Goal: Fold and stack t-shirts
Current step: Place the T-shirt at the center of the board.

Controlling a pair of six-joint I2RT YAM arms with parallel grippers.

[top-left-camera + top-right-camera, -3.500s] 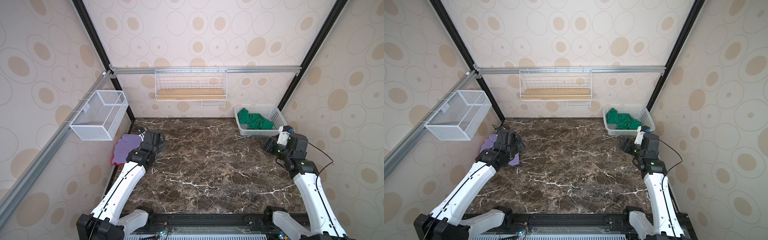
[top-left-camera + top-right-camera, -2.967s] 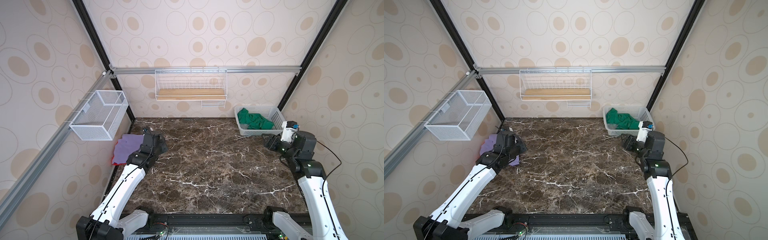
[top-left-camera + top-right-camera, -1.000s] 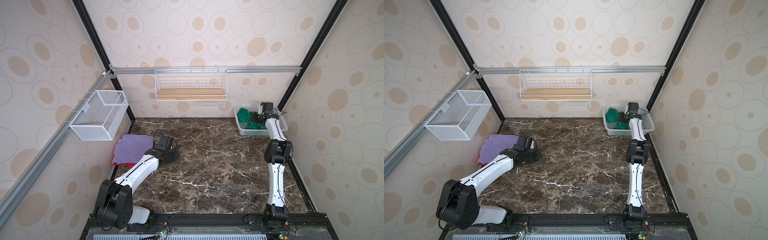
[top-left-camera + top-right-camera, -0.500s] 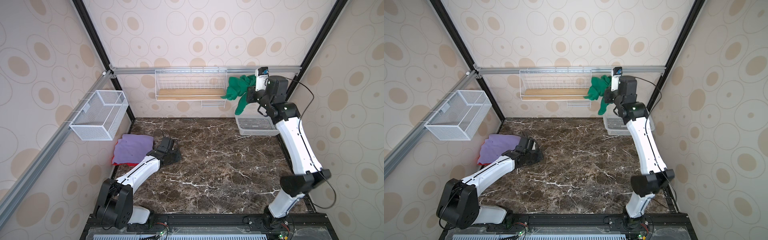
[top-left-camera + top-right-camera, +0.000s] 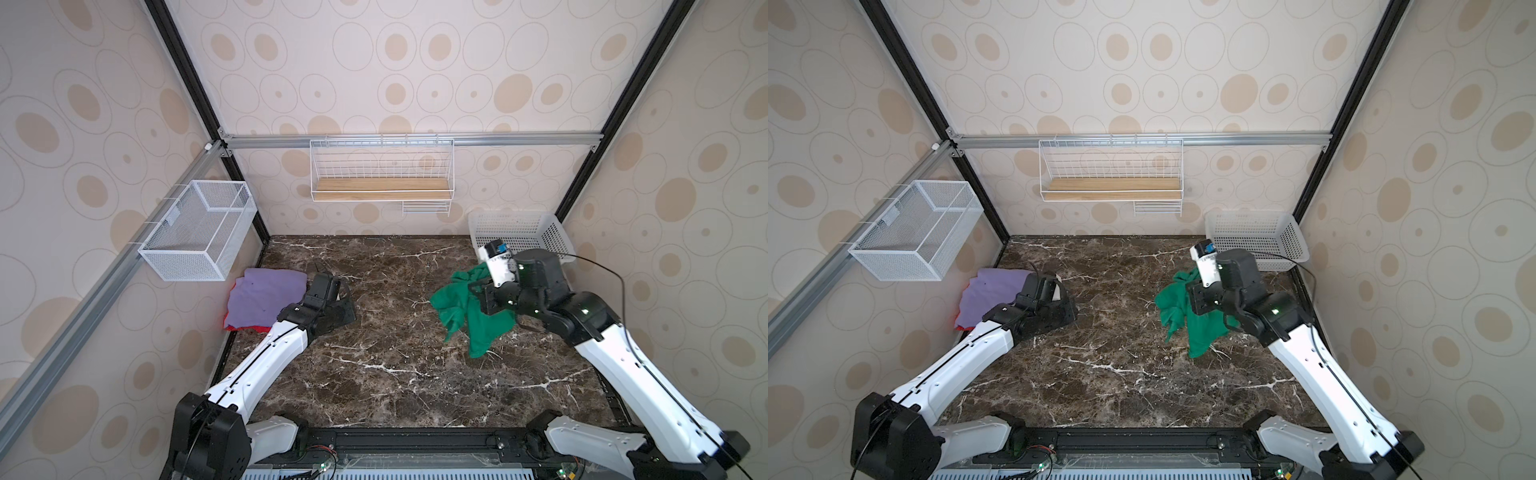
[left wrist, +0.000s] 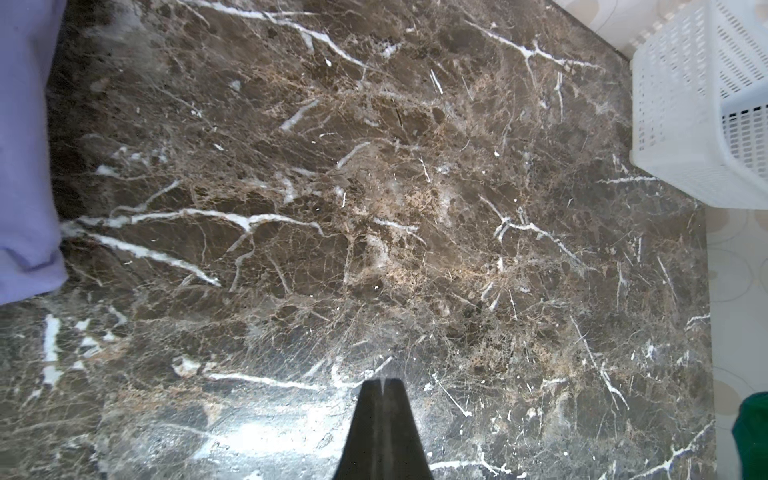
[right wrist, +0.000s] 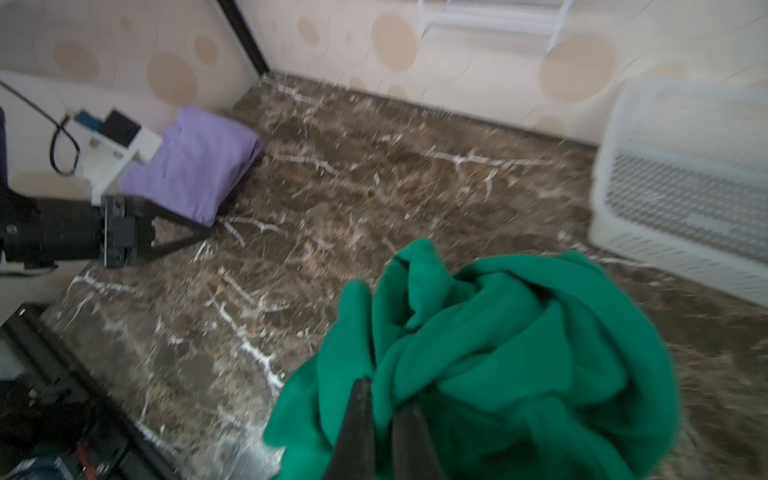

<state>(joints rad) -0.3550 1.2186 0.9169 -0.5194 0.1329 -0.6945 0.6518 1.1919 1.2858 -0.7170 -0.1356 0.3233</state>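
While scanning in from the left wall, first up: a white mesh bin [image 5: 195, 232], hung up above the left edge of the marble table [image 5: 374, 374]. Below it, folded flat at that edge, the lavender tee [image 5: 266, 299], lying on top of the red tee [image 5: 253, 329], the latter showing only as a thin strip at the near side. Just beside that pile, the left gripper [image 6: 380, 380], down low over the stone, jaws pressed together tip to tip. Touching the lavender cloth or merely next to it? Cannot tell. On to the middle: dark veined stone, and up on the back wall a wire shelf [image 5: 381, 166] with a wooden board [image 5: 380, 195]. Now over to the right, and straight into the busy part: the green tee [image 5: 457, 307], bunched up and dangling over the right half of the table, pinched in the right gripper [image 7: 384, 399], jaws clamped on a fold of it. Lowest corner on the stone or just clear of it? Hard to say; blurred in the wrist view. Tucked in the far right corner, behind the gripper: the white basket [image 5: 552, 243], well apart from the lavender-and-red pile.
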